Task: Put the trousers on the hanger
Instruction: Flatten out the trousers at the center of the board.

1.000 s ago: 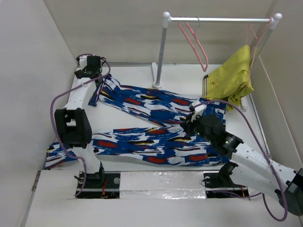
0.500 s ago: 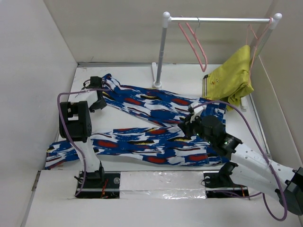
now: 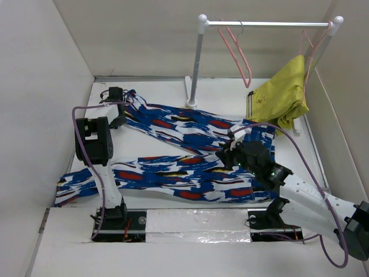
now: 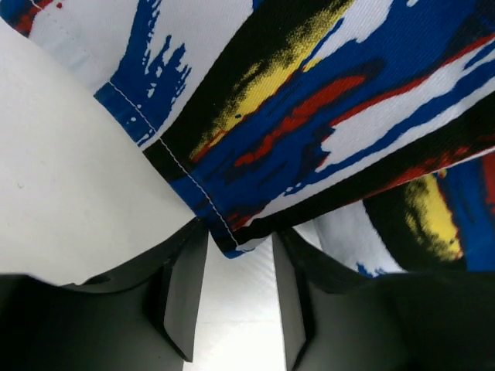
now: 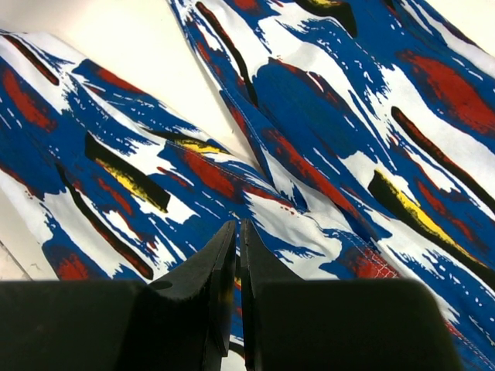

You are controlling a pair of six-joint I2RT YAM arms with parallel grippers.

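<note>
The trousers (image 3: 190, 130) lie spread flat on the table, one leg running to the far left and one to the near left. My left gripper (image 3: 119, 111) is at the far leg's hem. In the left wrist view it is open (image 4: 240, 233), and the hem corner (image 4: 232, 239) reaches just between its fingertips. My right gripper (image 3: 226, 154) is over the crotch area. In the right wrist view it is shut (image 5: 236, 226), with its tips well above the fabric (image 5: 325, 224). The empty pink hanger (image 3: 239, 55) hangs on the rail.
A white rail (image 3: 271, 24) on a white post (image 3: 196, 63) stands at the back. A second pink hanger at its right end carries a yellow-green garment (image 3: 285, 95). White walls close in the left, back and right sides.
My left gripper has come down to the hem of the far leg, and its elbow has shifted. My right arm has barely moved.
</note>
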